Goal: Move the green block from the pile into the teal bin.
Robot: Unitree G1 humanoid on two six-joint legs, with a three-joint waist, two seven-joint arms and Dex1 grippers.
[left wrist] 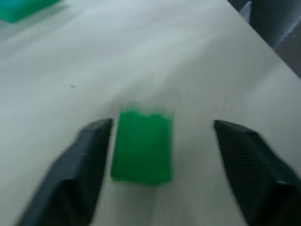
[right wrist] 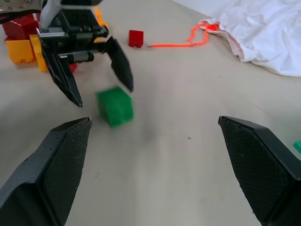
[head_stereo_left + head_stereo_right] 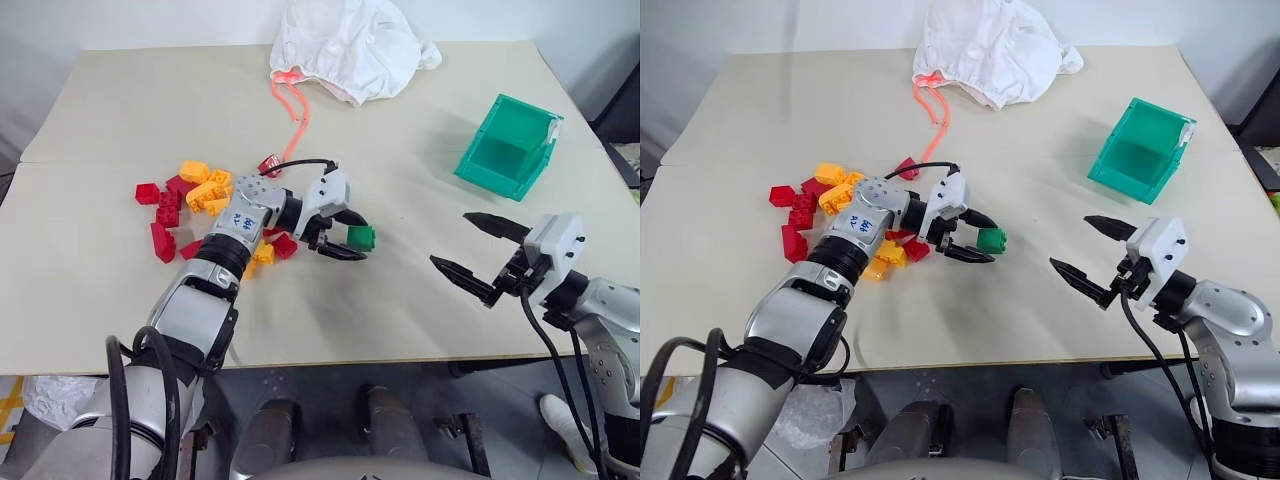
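We see the left hand (image 3: 348,237) spread wide, the green block (image 3: 361,237), a studded plastic brick, loose between its fingers beside the pile (image 3: 200,210). The right hand (image 3: 477,249) is spread empty over the bench (image 3: 420,300).

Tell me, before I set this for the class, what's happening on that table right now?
A two-armed robot is sorting bricks. Its left gripper is open around the green block, just clear of the red and yellow pile. The right gripper waits open nearby, and the teal bin stands beyond it, nothing visible inside. A white cloth bag lies at the far edge.
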